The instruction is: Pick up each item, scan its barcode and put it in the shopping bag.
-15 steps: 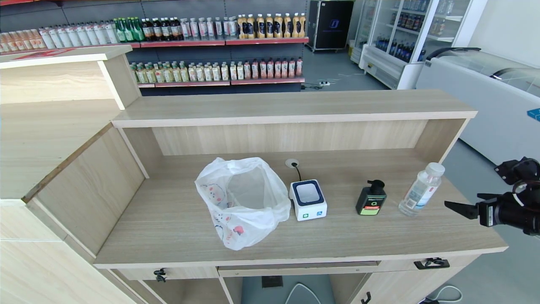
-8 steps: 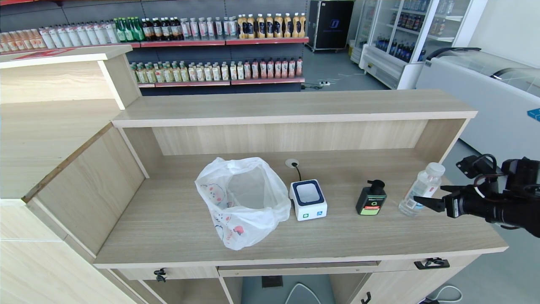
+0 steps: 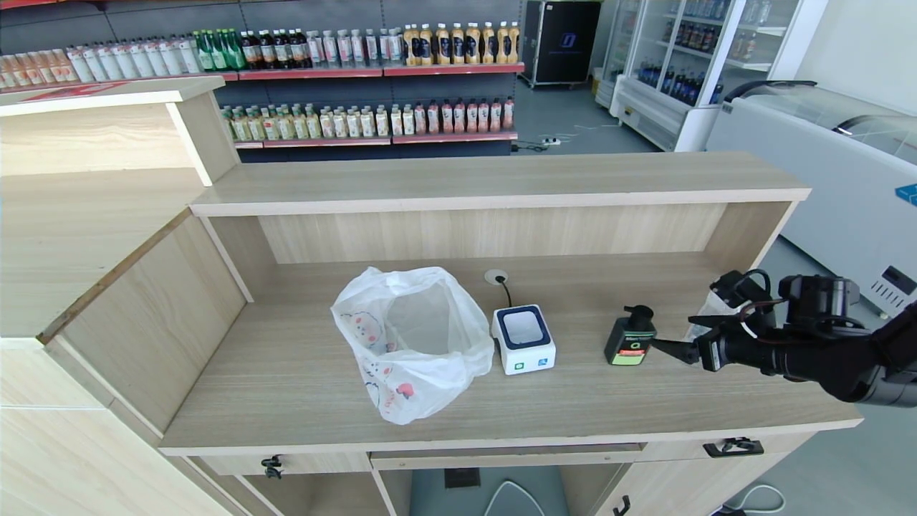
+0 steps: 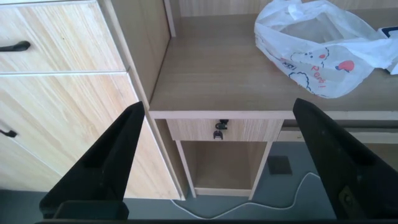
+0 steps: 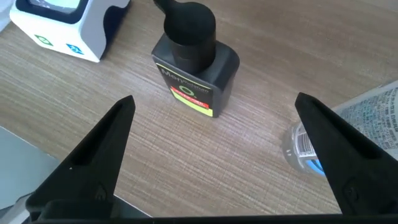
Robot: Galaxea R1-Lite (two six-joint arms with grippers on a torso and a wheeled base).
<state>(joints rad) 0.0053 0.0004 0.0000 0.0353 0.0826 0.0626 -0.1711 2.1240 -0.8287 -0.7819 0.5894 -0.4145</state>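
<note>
One R hand [image 3: 672, 331] moved in beside pump bottle [image 3: 630, 338].

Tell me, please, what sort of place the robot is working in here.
Most likely the checkout of a small shop or convenience store: shelves of bottled drinks line the back wall, glass-door fridges stand to the right, and a barcode scanner sits beside an open shopping bag on the wooden counter.

Wooden counter [image 3: 286, 373] with raised ledge [image 3: 501, 183]; behind it, shelves of bottled drinks [image 3: 322, 73], glass-door coolers [image 3: 706, 50] and a chest freezer [image 3: 809, 150].
</note>
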